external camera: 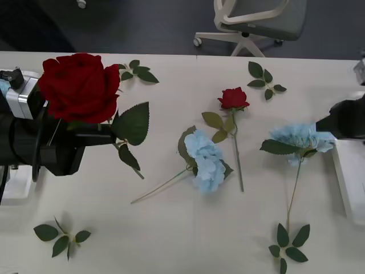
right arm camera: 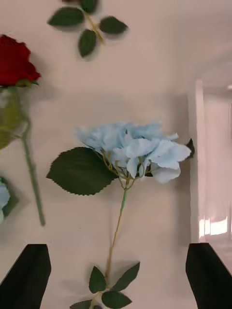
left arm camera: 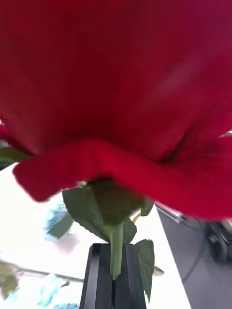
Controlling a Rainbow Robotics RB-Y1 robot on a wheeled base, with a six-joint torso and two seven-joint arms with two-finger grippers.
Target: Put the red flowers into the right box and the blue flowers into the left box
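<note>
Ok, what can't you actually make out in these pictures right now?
- Left box: front view, mostly behind the left arm.
- Right box: front view, cut off by the edge.
- Table beneath the left gripper: left wrist view, blocked by the held red rose.
- Blue flower: front view, its far side tucked under the right gripper's arm.

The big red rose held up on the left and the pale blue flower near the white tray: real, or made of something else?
Both look artificial. The red rose, clamped by its stem in the left claw, has matte, velvety petals like fabric. The blue flower has thin cloth-like petals, a flat, evenly green leaf and a smooth stem that looks plastic. The right claw hovers open above it.
</note>
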